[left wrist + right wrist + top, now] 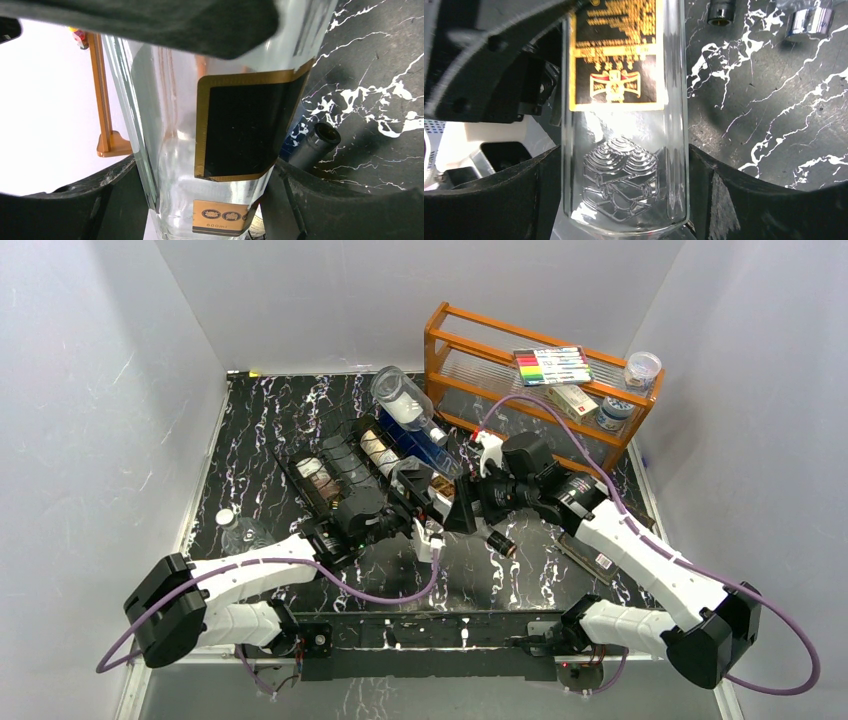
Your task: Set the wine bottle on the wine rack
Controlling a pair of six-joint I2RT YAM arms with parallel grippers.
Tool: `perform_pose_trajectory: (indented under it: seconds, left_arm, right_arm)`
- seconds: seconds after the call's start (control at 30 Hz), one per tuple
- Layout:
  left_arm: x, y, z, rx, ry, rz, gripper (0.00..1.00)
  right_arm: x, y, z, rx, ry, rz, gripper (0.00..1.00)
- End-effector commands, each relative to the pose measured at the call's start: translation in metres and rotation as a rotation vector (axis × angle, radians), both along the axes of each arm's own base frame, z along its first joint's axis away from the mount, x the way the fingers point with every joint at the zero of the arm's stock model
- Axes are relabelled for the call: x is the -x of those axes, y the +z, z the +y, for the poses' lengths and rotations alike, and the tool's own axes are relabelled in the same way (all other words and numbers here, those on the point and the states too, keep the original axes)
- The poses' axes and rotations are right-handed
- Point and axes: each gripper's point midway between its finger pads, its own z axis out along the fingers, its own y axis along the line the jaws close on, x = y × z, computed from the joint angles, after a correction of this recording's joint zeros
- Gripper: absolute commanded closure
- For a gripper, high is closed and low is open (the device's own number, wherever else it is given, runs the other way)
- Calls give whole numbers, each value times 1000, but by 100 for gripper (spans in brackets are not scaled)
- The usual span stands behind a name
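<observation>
The left end effector point(205, 167) clamps the clear wine bottle point(235, 130) just beside the wine rack point(335, 475), while the right end effector point(624, 150) flanks its embossed glass, and I cannot tell whether it grips.

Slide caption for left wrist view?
Left gripper holding a clear bottle with a black-and-gold label, marble table behind.

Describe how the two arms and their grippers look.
Left arm and right arm: white shells, black rounded joint housings, a purple cable looping along each. Left gripper and right gripper: matte black, with broad fingers.
</observation>
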Motion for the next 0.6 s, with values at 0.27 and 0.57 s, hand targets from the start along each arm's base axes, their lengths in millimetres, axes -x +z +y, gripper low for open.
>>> perform_pose_trajectory:
  seconds: [0.27,0.57]
  left_arm:
    - [-9,100,-5,253,29,-181,78]
    - [-13,90,-3,244,63,-128,68]
  right_arm:
    - [-21,-2,9,-37,-82,-42,32]
    - [-40,-1,-5,4,-155,-161,92]
